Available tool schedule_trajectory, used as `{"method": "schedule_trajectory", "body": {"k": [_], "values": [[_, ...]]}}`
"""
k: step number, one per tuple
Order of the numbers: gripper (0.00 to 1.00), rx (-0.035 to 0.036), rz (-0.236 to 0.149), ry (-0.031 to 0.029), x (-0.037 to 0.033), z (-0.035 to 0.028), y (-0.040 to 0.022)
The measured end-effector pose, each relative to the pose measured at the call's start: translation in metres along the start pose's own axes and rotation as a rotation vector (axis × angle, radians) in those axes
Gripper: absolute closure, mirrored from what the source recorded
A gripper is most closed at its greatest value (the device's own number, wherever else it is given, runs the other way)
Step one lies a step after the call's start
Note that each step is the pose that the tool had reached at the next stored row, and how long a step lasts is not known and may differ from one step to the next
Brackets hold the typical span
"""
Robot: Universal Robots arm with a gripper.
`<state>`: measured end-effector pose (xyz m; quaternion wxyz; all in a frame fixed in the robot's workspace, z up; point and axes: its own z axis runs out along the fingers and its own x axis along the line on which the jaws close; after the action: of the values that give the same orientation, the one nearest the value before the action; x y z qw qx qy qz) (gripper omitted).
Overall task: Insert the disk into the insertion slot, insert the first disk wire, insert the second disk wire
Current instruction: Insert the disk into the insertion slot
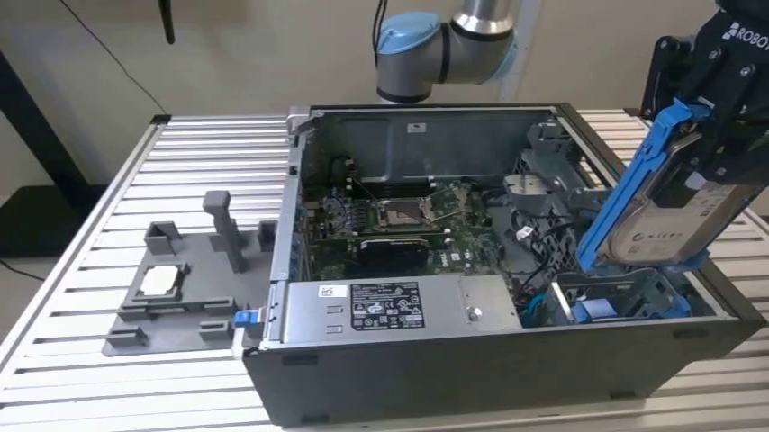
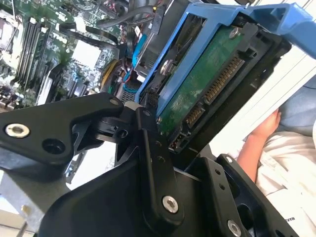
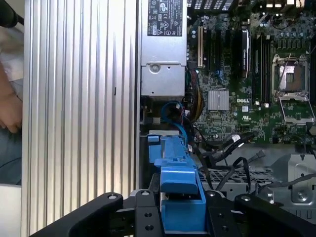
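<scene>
currently, item one: my gripper (image 1: 718, 157) is clamping the disk (image 1: 664, 225) by its upper end, apparently across both faces, and is tilting it steeply so that its lower edge is pointing into the insertion slot (image 1: 631, 286) just below, not yet seated.

In the exterior view an open computer case (image 1: 481, 378) sits on the slatted table (image 1: 121, 378), with a fixture plate (image 1: 180, 297) just beside it on the exterior view's left. Inside, the metal box (image 1: 384, 310) lies along the near wall and the motherboard (image 1: 409, 216) behind it. The insertion slot (image 1: 625, 297) fills the near corner on the exterior view's right. The disk (image 1: 667, 225) hangs tilted just above that slot, clamped in the gripper (image 1: 709, 148).
</scene>
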<state>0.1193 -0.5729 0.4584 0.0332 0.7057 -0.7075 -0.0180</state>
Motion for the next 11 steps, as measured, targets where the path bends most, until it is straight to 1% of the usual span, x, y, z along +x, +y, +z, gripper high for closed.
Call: {"method": "schedule_trajectory", "body": {"k": [3,11], "values": [[0.67,0.0012,-0.001,0.0025,0.0007,0.0029,-0.0002],[0.67,0.0066,-0.001,0.0043,0.0031,0.011,-0.0008]]}}
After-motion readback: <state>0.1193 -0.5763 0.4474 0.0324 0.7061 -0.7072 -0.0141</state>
